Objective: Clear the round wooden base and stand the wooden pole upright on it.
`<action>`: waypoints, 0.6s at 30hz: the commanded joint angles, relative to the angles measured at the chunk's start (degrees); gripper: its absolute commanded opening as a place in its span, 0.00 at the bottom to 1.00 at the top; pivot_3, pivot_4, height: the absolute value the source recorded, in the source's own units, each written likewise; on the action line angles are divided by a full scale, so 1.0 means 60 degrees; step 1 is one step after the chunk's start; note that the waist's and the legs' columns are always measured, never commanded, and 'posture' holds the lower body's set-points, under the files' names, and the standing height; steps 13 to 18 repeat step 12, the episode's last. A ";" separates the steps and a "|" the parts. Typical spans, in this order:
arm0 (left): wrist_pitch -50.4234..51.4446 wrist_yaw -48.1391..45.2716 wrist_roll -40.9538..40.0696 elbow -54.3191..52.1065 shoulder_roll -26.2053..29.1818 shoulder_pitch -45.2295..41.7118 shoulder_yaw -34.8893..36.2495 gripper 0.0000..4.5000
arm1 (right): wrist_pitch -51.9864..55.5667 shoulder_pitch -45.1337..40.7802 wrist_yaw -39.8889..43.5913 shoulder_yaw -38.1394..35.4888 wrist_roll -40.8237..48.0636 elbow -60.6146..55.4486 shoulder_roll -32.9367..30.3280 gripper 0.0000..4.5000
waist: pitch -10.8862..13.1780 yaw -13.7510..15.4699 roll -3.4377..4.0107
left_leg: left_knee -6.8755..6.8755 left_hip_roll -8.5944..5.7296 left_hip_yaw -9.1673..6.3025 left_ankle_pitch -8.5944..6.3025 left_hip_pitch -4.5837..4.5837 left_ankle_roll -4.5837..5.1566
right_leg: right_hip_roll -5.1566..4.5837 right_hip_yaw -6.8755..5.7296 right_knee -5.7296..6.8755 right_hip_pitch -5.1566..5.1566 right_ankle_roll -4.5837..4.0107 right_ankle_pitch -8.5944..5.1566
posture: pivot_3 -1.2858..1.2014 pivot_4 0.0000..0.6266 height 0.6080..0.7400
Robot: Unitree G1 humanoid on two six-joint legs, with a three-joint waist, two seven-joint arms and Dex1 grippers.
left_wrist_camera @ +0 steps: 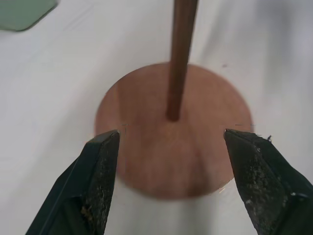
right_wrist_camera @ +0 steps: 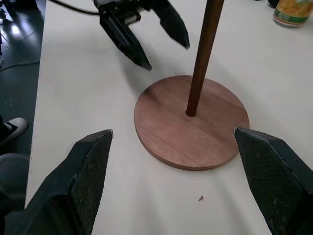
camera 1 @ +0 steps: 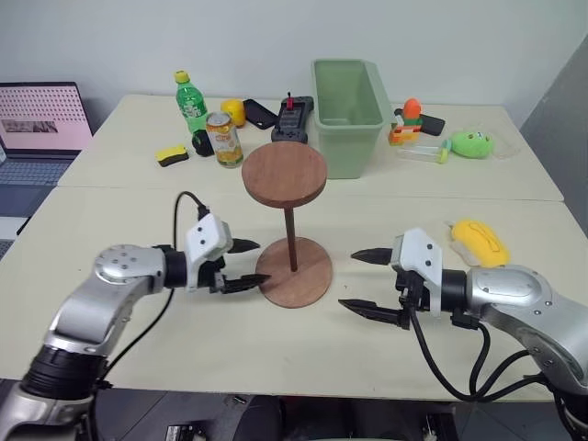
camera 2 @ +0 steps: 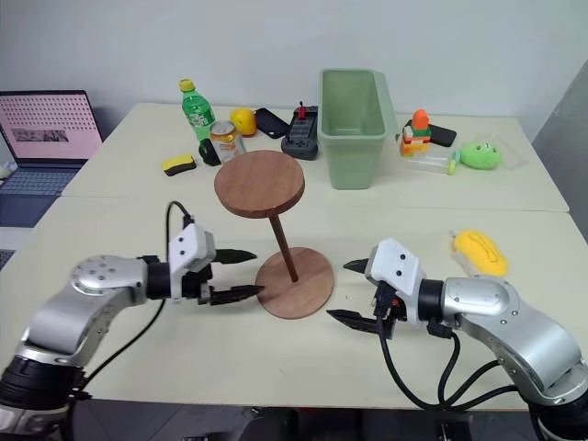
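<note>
The round wooden base [camera 1: 310, 276] lies flat on the table in front of me. The wooden pole [camera 1: 289, 237] stands upright in its centre hole, rod end down, with its fixed disc [camera 1: 285, 172] on top. My left gripper [camera 1: 263, 262] is open just left of the base, its fingers pointing at the base edge and touching nothing. The left wrist view looks between its fingers [left_wrist_camera: 100, 176] at the base [left_wrist_camera: 195, 161] and the pole [left_wrist_camera: 182, 54]. Right of the base, my right gripper [camera 1: 347, 279] is wide open and empty. Its wrist view takes in the base [right_wrist_camera: 171, 132], the pole [right_wrist_camera: 203, 58] and the left gripper [right_wrist_camera: 164, 41].
A green bin [camera 1: 347, 115] stands behind the pole. A green bottle [camera 1: 191, 101], a can [camera 1: 223, 138] and small black items sit at the back left. A yellow toy [camera 1: 478, 241] lies beside my right arm. Small toys [camera 1: 409, 124] sit back right, a laptop [camera 1: 41, 119] far left.
</note>
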 commanded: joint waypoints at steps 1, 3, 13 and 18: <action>-0.0400 -0.0202 0.0337 -0.0374 0.0905 0.0722 0.1205 0.78 | -0.0768 0.0198 0.0909 -0.0844 0.0028 0.0128 -0.0582 0.92 | 0.0002 -0.0001 0.0002 | -0.0001 0.0000 0.0005 0.0000 -0.0001 0.0000 | -0.0001 0.0000 -0.0002 -0.0003 0.0000 0.0000 | 0.52 0.24 1.00; -0.0442 -0.0288 0.0339 -0.0338 0.1254 0.1251 0.1829 0.78 | -0.1012 0.0389 0.1416 -0.1350 0.0200 0.0291 -0.0916 0.92 | 0.0006 0.0000 0.0006 | -0.0006 0.0000 0.0023 -0.0001 -0.0002 0.0002 | -0.0004 0.0004 -0.0005 -0.0012 0.0000 0.0000 | 0.52 0.24 1.00; -0.0635 0.0083 0.0347 -0.0232 0.1025 0.2453 0.3401 0.78 | -0.1723 0.0658 0.2314 -0.2200 0.0060 0.1122 -0.1533 0.92 | 0.0014 0.0017 0.0004 | -0.0002 0.0003 0.0022 -0.0002 -0.0001 0.0003 | -0.0011 0.0005 0.0004 -0.0010 0.0000 0.0001 | 0.52 0.24 1.00; -0.0635 0.0083 0.0347 -0.0232 0.1025 0.2453 0.3401 0.78 | -0.1723 0.0658 0.2314 -0.2200 0.0060 0.1122 -0.1533 0.92 | 0.0014 0.0017 0.0004 | -0.0002 0.0003 0.0022 -0.0002 -0.0001 0.0003 | -0.0011 0.0005 0.0004 -0.0010 0.0000 0.0001 | 0.52 0.24 1.00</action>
